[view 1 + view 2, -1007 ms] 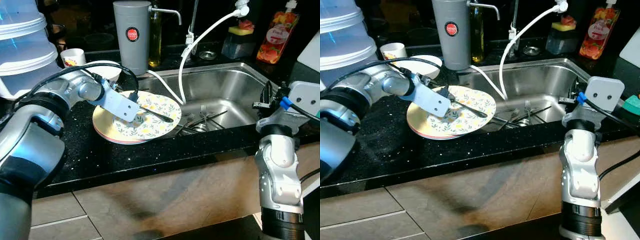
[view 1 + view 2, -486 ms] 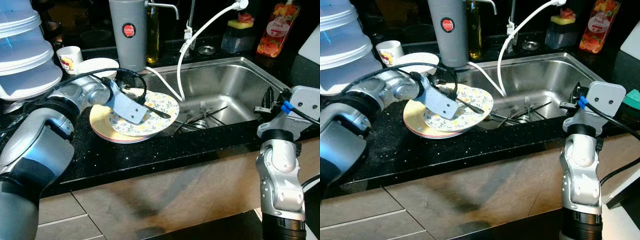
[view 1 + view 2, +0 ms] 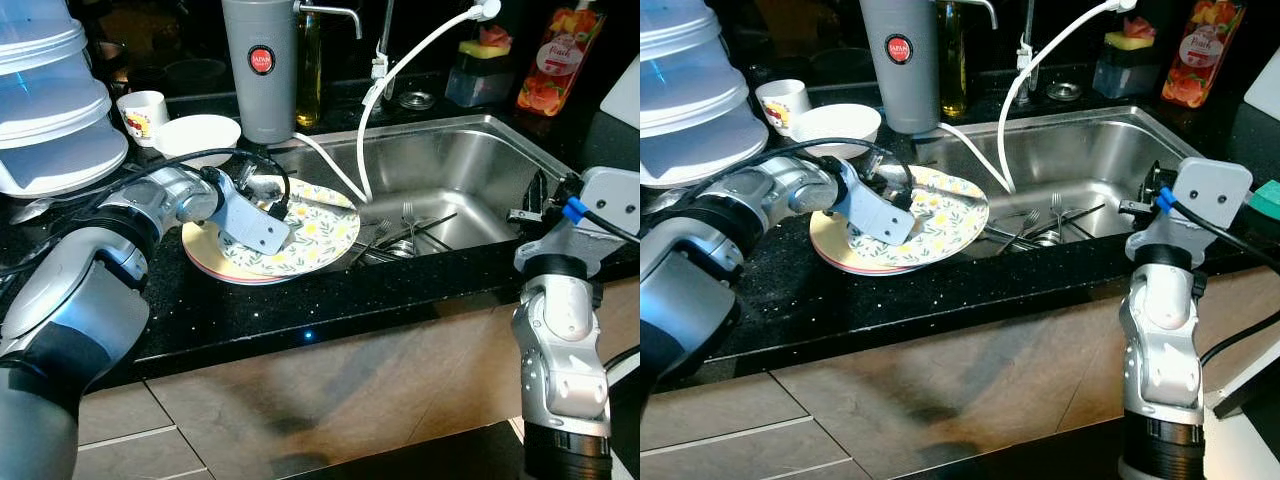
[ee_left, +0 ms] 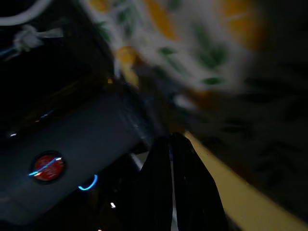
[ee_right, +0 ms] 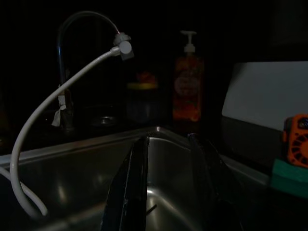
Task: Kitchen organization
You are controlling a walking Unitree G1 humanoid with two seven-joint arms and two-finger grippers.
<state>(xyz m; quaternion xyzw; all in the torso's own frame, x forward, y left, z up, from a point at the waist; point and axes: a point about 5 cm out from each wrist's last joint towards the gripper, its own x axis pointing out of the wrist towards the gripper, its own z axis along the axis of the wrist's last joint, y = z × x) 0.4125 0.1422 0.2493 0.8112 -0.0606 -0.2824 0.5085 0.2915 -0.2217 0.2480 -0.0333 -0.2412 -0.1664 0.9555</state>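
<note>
Grey thermos [image 3: 263,68], soap bottle [image 3: 557,58] behind sink, white hose [image 3: 400,75] hanging into it.

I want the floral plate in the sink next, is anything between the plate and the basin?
Nothing blocks the way: the plate already overhangs the sink edge. Forks lie in the basin, and the white hose hangs into it.

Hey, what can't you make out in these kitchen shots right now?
- Left hand: the blurred left wrist view leaves unclear whether its shut fingers pinch anything.
- Plates: head views, stack count hidden under the floral plate.
- Cutlery in the sink: pieces overlap, too small to count.
</note>
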